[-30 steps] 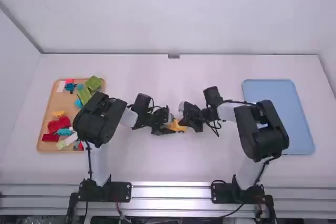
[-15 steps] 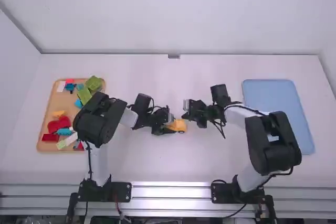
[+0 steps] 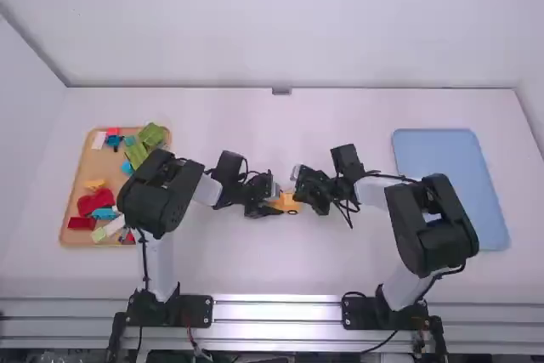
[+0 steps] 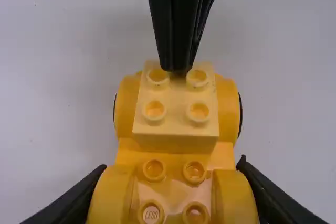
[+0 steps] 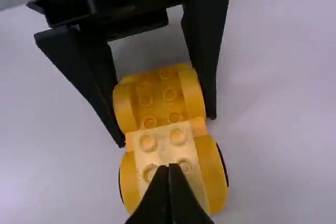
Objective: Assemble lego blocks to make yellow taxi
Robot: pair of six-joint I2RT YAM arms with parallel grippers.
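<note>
The right gripper (image 4: 178,69) is coming back in over the yellow car base (image 4: 174,184), having been drawn off toward the tabletop's (image 3: 255,269) right edge half a second ago. Its jaws are meeting, and their tips are hovering at or just above the studs of the pale yellow block (image 4: 176,124); whether they are touching cannot be told. The left gripper (image 5: 166,129) is staying where it was, its jaws clamping the base from both sides around the middle of the tabletop.

The block is sitting on one end of the base, between its rounded sides, and looking level. The return is probably meaning another push to seat it; a push off centre could be tipping it or twisting the base.

Near the left edge, a wooden tray (image 3: 85,163) is holding green blocks (image 3: 136,155) at its far right corner. A blue tray (image 3: 459,159) is lying near the right edge.
</note>
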